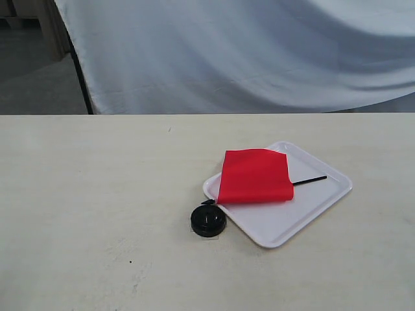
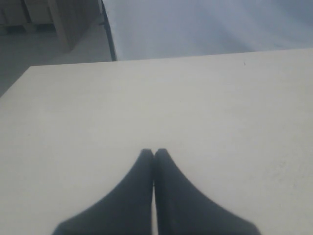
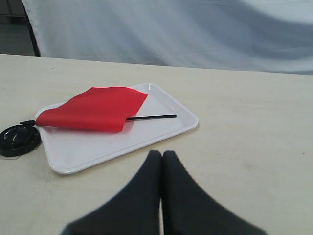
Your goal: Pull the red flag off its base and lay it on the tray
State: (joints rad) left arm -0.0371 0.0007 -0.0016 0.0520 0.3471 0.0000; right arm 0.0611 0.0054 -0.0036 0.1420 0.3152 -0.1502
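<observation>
Both closed and empty, left gripper (image 2: pixel 154 153) and right gripper (image 3: pixel 162 154) idle; bumping the tray (image 1: pixel 285 221) could slide the flag (image 1: pixel 254 176) off.

Exterior view high over table (image 1: pixel 97 194); right wrist view low; tray (image 1: pixel 285 220) in both.

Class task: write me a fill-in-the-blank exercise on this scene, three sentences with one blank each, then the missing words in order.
1. The flag lies flat on the ____.
2. The base sits beside the tray, directly on the ____.
3. The left end effector and the right end effector are both ____, holding nothing.

Missing words: tray; table; shut.
</observation>
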